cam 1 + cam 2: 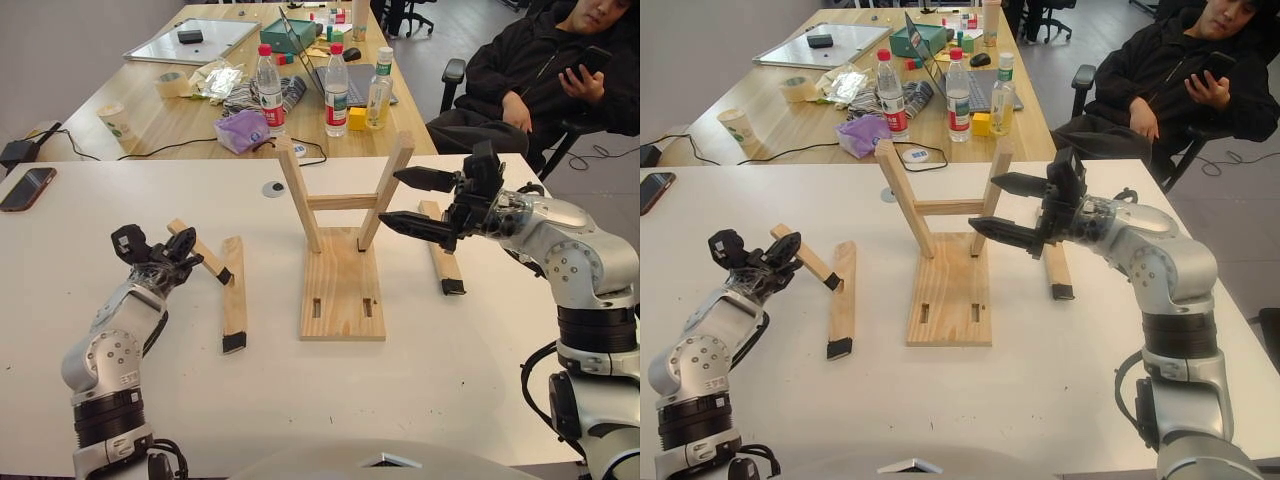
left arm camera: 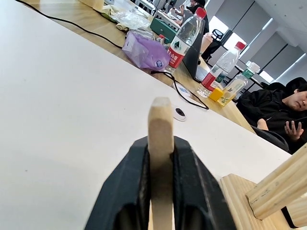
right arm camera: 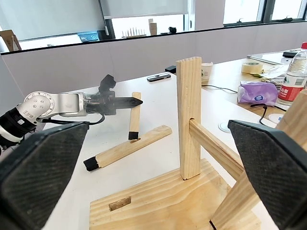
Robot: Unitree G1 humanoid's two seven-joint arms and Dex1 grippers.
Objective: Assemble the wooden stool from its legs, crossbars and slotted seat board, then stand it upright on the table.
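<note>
**Left eye view.** Judged mid-assembly. At centre frame, seat board (image 1: 342, 290) flat on the table (image 1: 460, 380), underside up. Planted in its far slots, left leg (image 1: 300, 200) and right leg (image 1: 387, 185), joined by one crossbar (image 1: 342, 202). Near pair of slots bare. Right of centre, right gripper (image 1: 392, 198) spread wide, tips just beside the right leg, gripping nothing. At lower left, left gripper (image 1: 185, 262) clamped on a loose crossbar (image 1: 200, 248). Just right of that, first loose leg (image 1: 233, 295). Right of the board, under the right arm, second loose leg (image 1: 443, 255).

**Right eye view.** Same layout. Probable next move: carrying the held crossbar to the loose leg beside it, black-capped end first, with the standing frame steadied meanwhile. Along the upper frame, on the neighbouring desk, bottles (image 1: 890, 88) and a purple bag (image 1: 865, 132). At the left edge, a phone (image 1: 652, 190). All well apart from the work.

**Left wrist view.** At lower centre, black fingers (image 2: 127, 191) pinching the loose crossbar from both sides, its wooden end poking up between them. At lower right, a corner of the board and frame.

**Right wrist view.** Pads (image 3: 38, 172) at the lower corners, far apart. Between them the upright leg, crossbar and a bare slot (image 3: 120, 203). Possible snags:
- Held crossbar's capped end close against the first loose leg, contact impossible to tell, so a lift might nudge it.
- Standing frame close to the free slots.
</note>
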